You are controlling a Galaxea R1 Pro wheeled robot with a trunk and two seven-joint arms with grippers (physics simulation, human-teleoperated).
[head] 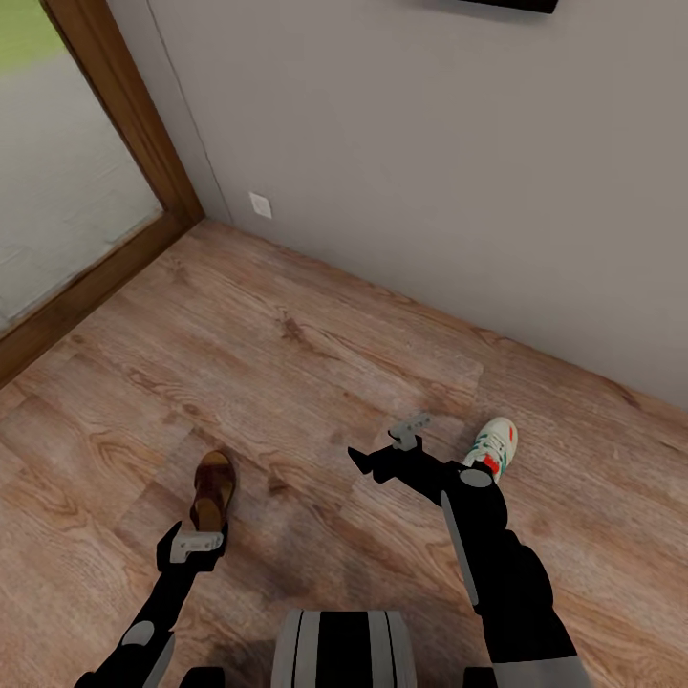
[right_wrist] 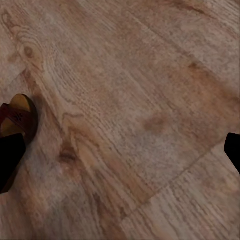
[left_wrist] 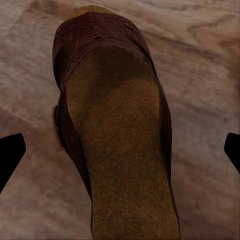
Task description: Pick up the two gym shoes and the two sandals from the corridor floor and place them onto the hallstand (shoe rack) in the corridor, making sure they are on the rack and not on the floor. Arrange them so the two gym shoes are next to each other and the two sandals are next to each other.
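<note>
A: Why is the left gripper (left_wrist: pixel 120 150) poised over the brown sandal (head: pixel 211 489)?

B: Probably lining up a grasp: jaws apart, straddling its grainy tan footbed and perforated strap, sandal flat on the wood-grain floor (head: pixel 287 344).

A: And the right gripper (head: pixel 387 454)?

B: Spread, empty, near the cream gym shoe (head: pixel 492 447).

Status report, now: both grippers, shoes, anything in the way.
Left gripper open, jaws straddling a brown sandal on the floor. Right gripper open, empty, above bare planks. One gym shoe on the floor beside the right arm. Nothing blocking.
</note>
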